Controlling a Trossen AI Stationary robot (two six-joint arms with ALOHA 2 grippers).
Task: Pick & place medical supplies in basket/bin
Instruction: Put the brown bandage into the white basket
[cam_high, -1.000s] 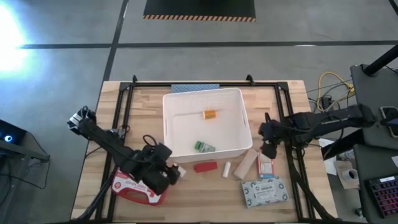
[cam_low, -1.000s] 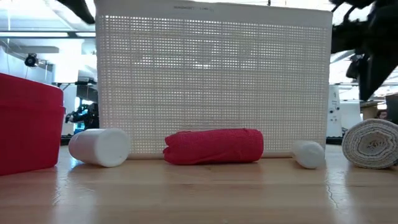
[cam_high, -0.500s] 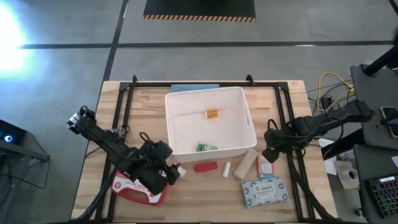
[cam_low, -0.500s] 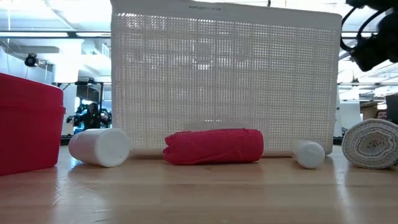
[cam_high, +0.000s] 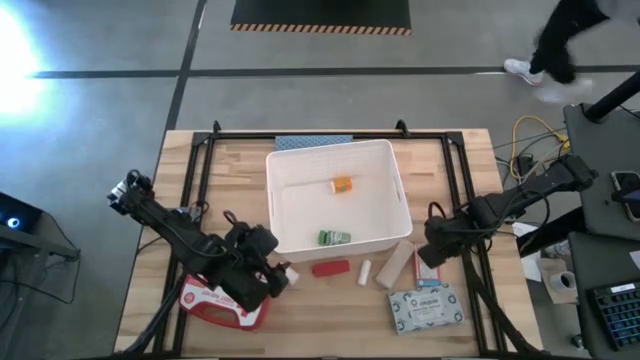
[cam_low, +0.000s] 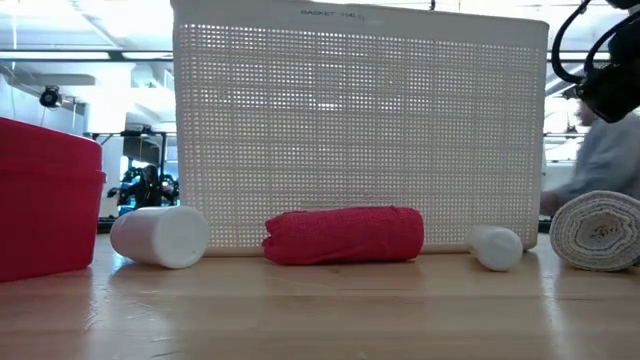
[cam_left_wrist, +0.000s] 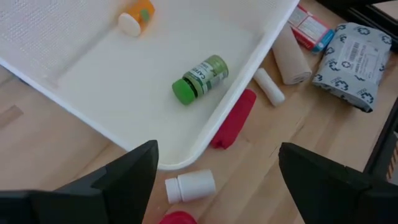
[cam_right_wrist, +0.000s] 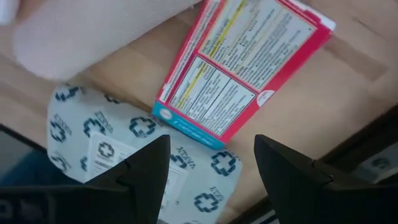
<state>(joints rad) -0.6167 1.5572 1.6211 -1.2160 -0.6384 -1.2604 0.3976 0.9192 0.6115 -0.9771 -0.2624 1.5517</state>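
Observation:
The white tub (cam_high: 283, 205) sits mid-table, with a green bottle (cam_high: 333, 237) and an orange bottle (cam_high: 342, 184) lying on its floor. Along its near wall lie a white bottle (cam_left_wrist: 189, 185), a red tube (cam_high: 330, 267), a small white roll (cam_high: 366, 270) and a beige roll (cam_high: 397, 263). The red-white box (cam_right_wrist: 245, 68) and the pale patterned pack (cam_high: 427, 306) lie flat near the right corner. My left gripper (cam_left_wrist: 217, 162) hovers open above the red case (cam_high: 222, 305) and the white bottle. My right gripper (cam_right_wrist: 211, 149) hangs open above the box's far end.
Black frame rails (cam_high: 200, 190) run along the table's left, right and far sides. A blue patterned strip (cam_high: 313, 141) lies behind the tub. Bare wood shows left of the tub (cam_high: 225, 180) and along the near edge (cam_high: 330, 320). A person walks on the floor beyond the far right corner (cam_high: 560, 40).
My right gripper has moved from beside the tub's right wall toward the table's near edge and now hangs over the red-white box. The tub has slid a little toward the table's right. The bottles inside have shifted with it.

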